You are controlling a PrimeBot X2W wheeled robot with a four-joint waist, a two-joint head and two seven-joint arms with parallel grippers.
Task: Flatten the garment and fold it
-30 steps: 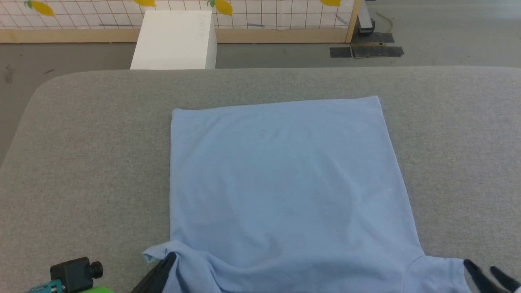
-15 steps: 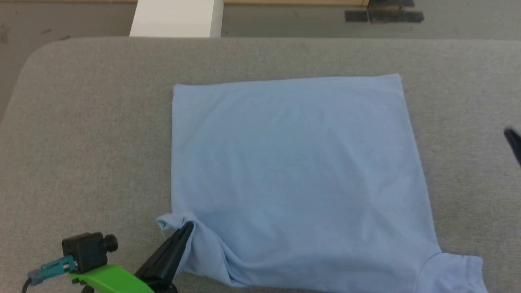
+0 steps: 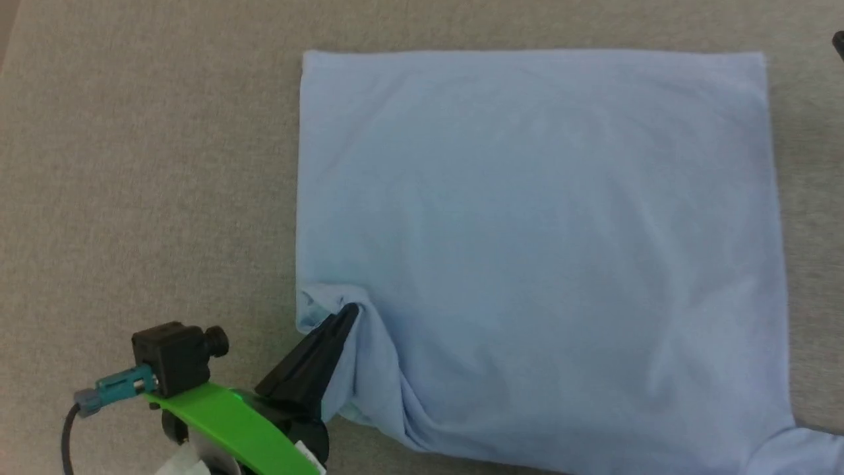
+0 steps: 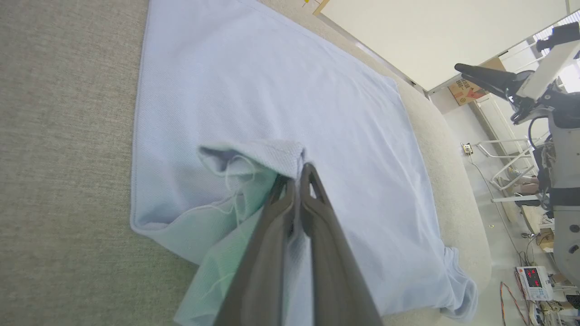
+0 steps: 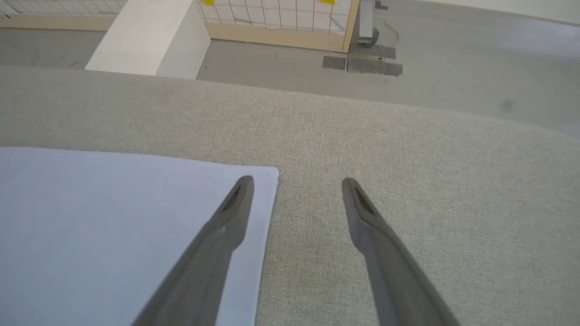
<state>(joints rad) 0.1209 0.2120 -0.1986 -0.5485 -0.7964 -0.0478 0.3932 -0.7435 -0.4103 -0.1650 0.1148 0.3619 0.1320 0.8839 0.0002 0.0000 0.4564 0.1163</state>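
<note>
Garment (image 3: 541,251) on table (image 3: 165,165), sleeve (image 3: 801,452) cropped by frame, left tool (image 3: 349,311) clamped on its bunched corner, right tool (image 5: 297,182) spread wide, empty.

Light blue short-sleeved T-shirt of soft knit cloth (image 3: 541,231): sleeve on the robot's right runs off the head view's lower edge; bunched corner at the left hand (image 3: 349,313) hides what lies beneath. Right hand (image 3: 839,41): cut by that view's right edge.

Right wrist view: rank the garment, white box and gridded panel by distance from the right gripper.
1. Garment: its corner right by one fingertip of the right gripper.
2. White box: on the floor beyond the padded surface, upper left.
3. Gridded panel: behind the box, along the top.
</note>
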